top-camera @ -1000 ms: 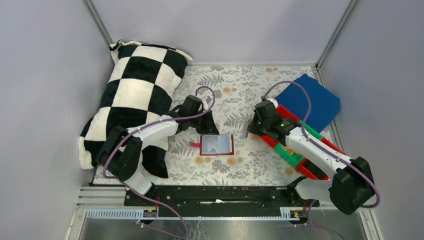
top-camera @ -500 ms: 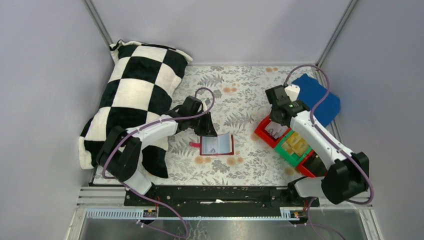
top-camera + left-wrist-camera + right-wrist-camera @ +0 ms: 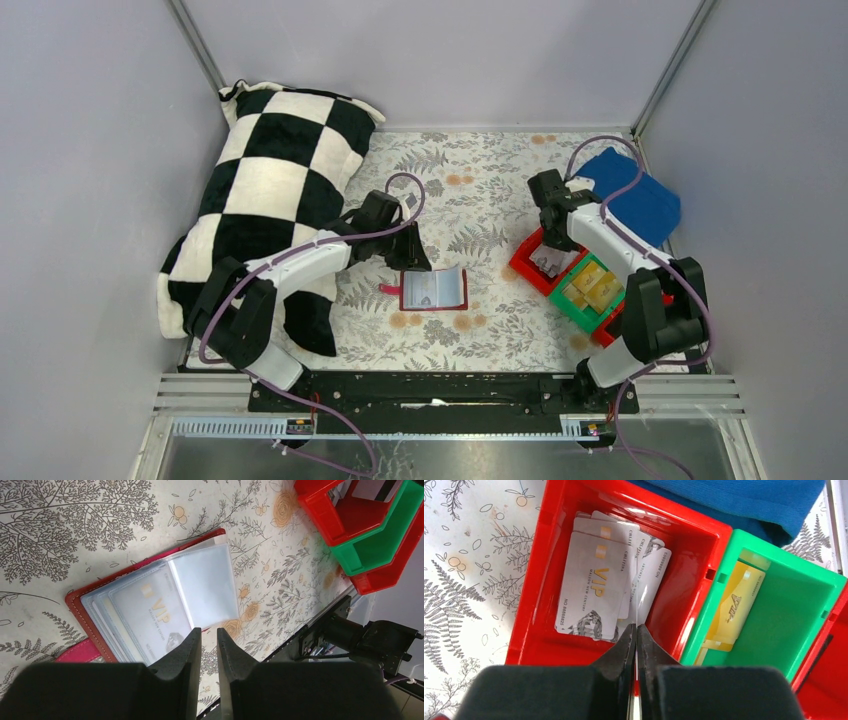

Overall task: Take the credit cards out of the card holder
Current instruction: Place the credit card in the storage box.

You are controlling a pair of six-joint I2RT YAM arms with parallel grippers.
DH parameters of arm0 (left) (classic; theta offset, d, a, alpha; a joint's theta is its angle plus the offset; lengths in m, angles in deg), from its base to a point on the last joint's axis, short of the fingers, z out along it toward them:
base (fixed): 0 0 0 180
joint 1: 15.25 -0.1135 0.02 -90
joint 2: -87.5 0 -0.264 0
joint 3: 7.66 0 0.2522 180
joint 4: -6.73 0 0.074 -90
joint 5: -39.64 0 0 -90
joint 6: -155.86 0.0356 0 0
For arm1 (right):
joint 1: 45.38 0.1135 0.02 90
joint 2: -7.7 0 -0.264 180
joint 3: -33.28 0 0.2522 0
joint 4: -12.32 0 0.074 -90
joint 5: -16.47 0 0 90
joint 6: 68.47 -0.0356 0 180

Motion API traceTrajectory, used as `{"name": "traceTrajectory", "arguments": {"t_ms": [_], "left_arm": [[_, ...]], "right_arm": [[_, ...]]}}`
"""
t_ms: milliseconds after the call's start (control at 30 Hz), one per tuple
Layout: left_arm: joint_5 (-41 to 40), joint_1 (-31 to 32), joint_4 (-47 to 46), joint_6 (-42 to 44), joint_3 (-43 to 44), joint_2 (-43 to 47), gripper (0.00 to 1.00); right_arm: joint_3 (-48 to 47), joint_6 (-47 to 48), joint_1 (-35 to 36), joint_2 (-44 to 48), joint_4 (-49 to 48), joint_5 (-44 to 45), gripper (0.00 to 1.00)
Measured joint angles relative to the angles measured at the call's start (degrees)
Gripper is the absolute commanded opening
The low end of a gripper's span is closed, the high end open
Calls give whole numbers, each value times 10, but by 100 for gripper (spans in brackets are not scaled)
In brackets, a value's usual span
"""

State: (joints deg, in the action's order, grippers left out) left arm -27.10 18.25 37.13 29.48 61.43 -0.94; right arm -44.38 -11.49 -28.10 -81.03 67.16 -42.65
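The dark-red card holder (image 3: 433, 289) lies open on the floral mat, its clear sleeves holding grey VIP credit cards (image 3: 150, 600). My left gripper (image 3: 415, 262) hovers at its far edge, jaws a narrow gap apart with nothing between them (image 3: 209, 630). My right gripper (image 3: 548, 250) is over a red bin (image 3: 522, 262) and is shut (image 3: 636, 626) on a thin card (image 3: 636, 600) seen edge-on. Several grey cards (image 3: 594, 587) lie in that red bin (image 3: 531, 580).
A green bin (image 3: 590, 290) with yellow cards (image 3: 731, 610) adjoins the red bin, and another red bin (image 3: 829, 680) follows it. A blue cloth (image 3: 630, 200) lies behind them. A checkered pillow (image 3: 270, 190) fills the left side.
My right arm has swung from beside the card holder to above the red bin, uncovering the bins. My left gripper has stayed at the holder's far edge.
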Motion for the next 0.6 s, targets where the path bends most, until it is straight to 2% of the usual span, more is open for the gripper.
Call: {"name": "traceTrajectory", "arguments": {"t_ms": [100, 167, 400, 600], "left_arm": [[0, -1, 0, 1, -3, 0, 23], [1, -1, 0, 4, -5, 0, 25], [4, -2, 1, 6, -15, 10, 31], [2, -9, 12, 8, -39, 31, 31]], "right_arm": [[-3, 1, 0, -18, -10, -4, 33], [-13, 5, 0, -32, -18, -12, 40], [-38, 31, 0, -24, -74, -84, 45], [-14, 52, 13, 48, -151, -220, 45]]}}
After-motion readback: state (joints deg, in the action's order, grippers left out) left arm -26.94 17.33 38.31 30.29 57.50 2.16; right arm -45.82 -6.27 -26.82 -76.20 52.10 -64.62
